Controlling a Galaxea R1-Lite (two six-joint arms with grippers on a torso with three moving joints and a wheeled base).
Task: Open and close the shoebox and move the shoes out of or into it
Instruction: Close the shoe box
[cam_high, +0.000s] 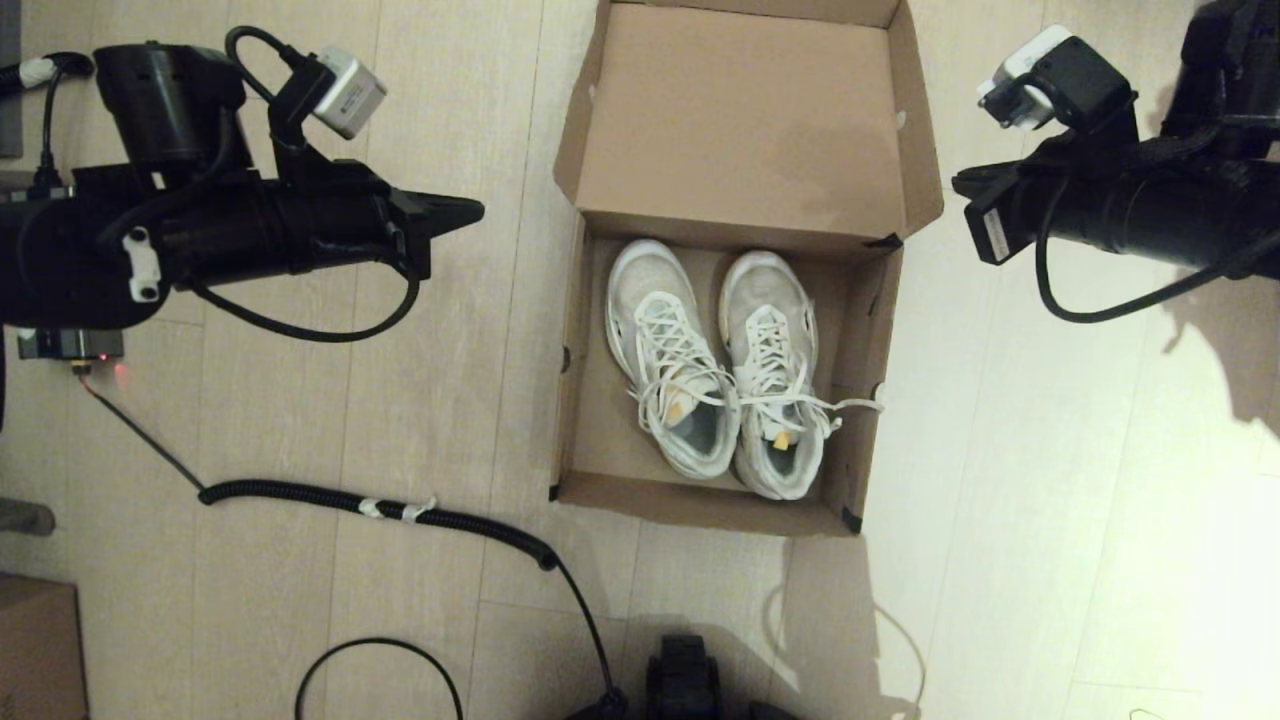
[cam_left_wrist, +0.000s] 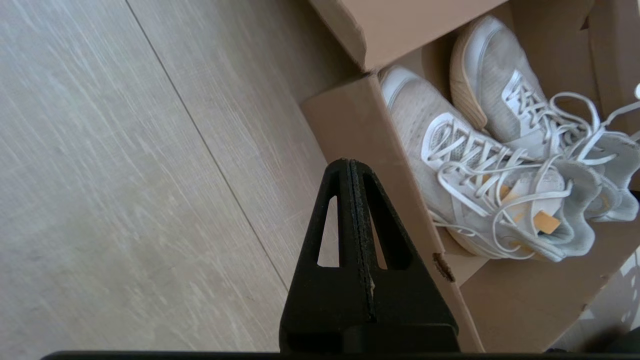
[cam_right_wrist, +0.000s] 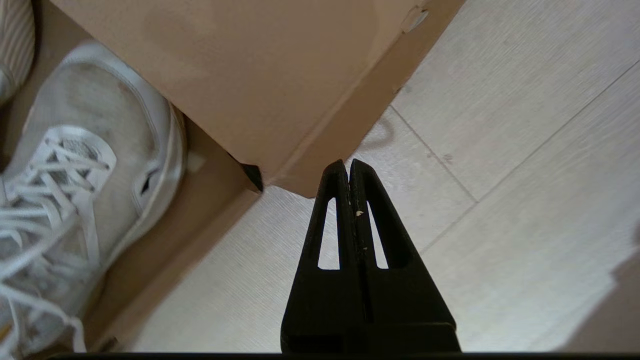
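Left gripper is seen to the left of the shoebox, held above the floor with its tip pointed toward the box's left wall and apart from it. Its two fingers are pressed flat together in the left wrist view; nothing is gripped between them.

Right gripper is found on the opposite side, near the box's far right corner where the lid meets the base. Its fingers are likewise closed against each other, with nothing held, above bare floor just beside the lid's side flap. In the head view only the black body of that arm and its wrist camera are made out; the fingertips cannot be picked out there.

Shoebox is set on the floor between the two arms, lid folded back and standing open on the far side. Black tape is noted at the right corners.

Shoes are lying inside the box, side by side, toes toward the hinge, heels toward the near wall. They are roughly centred, the left-hand shoe near the left wall; bare cardboard is left along both sides. White laces are loose and tangled, one strand draped over the right wall. Yellowish insole tags are visible in the openings.

Coiled black cable is trailed across the floor near the robot's left side. Corner of a plain brown carton is caught at the near left edge.
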